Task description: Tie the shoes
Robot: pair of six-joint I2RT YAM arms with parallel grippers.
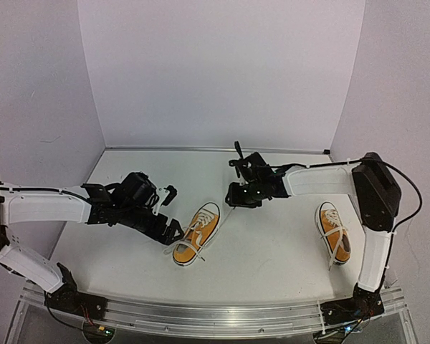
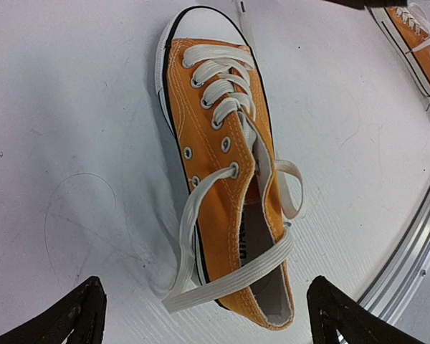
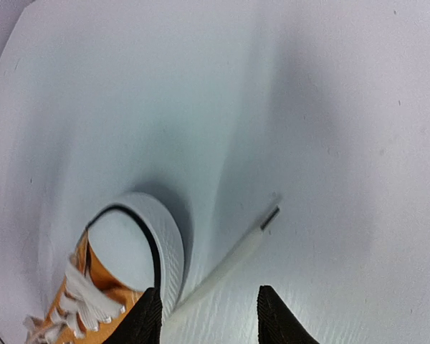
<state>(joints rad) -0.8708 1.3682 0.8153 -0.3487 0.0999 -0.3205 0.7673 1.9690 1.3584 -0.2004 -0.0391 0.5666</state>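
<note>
- The left hand (image 1: pixel 173 211) is spread wide and holds nothing; its two dark fingers (image 2: pixel 82 315) stand well apart at either side of the heel end of one shoe.
- That orange shoe (image 1: pixel 196 235) lies near the middle of the white tabletop (image 1: pixel 272 251), sole down, toe pointing away from the arm bases and to the right.
- Its laces (image 2: pixel 215 75) are untied: one loose strand (image 2: pixel 236 276) crosses the shoe's opening and another trails down its side onto the tabletop.
- The right hand (image 3: pixel 204 315) hangs low just beyond the white toe cap (image 3: pixel 129 247), partly open.
- A loose lace end (image 3: pixel 233 261) runs between its fingertips, which are not pinching it.
- The second shoe (image 1: pixel 333 233) sits well apart on the right, beside the right arm, also unlaced.
</note>
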